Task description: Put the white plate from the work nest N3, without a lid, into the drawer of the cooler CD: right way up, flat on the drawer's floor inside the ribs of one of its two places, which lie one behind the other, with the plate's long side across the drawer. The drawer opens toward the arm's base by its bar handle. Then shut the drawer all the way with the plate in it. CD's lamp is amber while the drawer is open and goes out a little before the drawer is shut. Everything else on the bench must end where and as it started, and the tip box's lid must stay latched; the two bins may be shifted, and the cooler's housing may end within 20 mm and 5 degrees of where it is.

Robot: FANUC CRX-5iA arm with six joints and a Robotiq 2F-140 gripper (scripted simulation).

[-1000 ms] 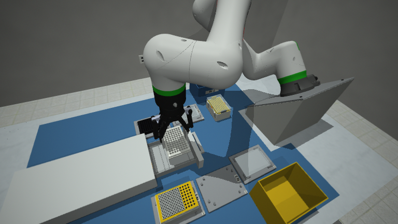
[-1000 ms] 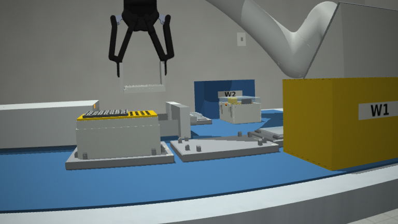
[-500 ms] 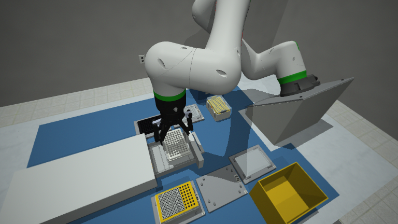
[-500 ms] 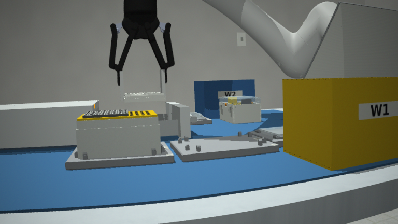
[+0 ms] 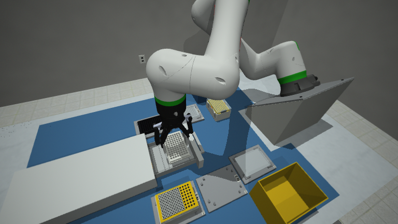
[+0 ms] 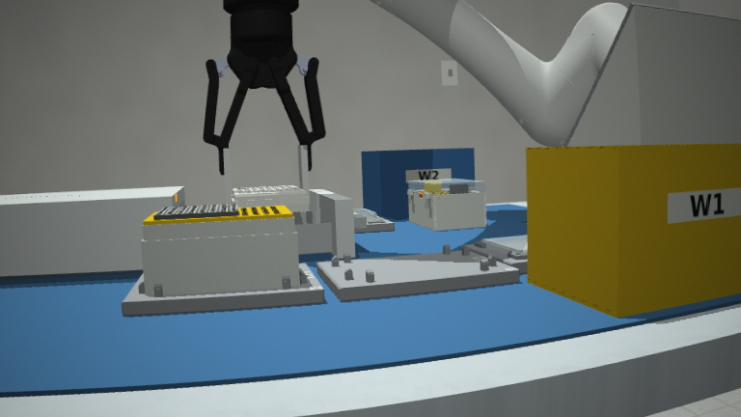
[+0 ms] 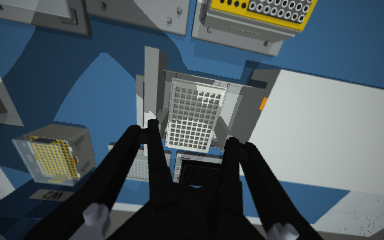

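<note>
One white plate [image 5: 175,147] hangs pinched between the fingers of the gripper [image 5: 173,139] in the top view, low over the open drawer [image 5: 164,163] of the cooler [image 5: 73,174], which stretches toward the counter's left near corner; the plate's long side runs across the drawer's travel here, and whether it touches the floor cannot be told. Toward the near edge stand a yellow tip rack [image 5: 175,200], a bare grey nest plate [image 5: 223,189] and a yellow bin [image 5: 288,196], the bin at the right near corner. A small tip box [image 5: 218,108] sits toward the far edge, beside the arm's pedestal [image 5: 296,113]. In the exterior view the gripper [image 6: 264,163] points straight down, jaws clamped on the plate [image 6: 267,191], which sits level about as high as the drawer's front wall [image 6: 334,221]; an amber lamp [image 6: 176,194] glows on the cooler's face. The yellow bin [image 6: 628,227] marked W1 fills the right edge. In the wrist view the fingers flank the plate [image 7: 195,115], gripping its two long sides, with the drawer [image 7: 240,107] beneath and the lamp [image 7: 262,103] lit orange.
</note>
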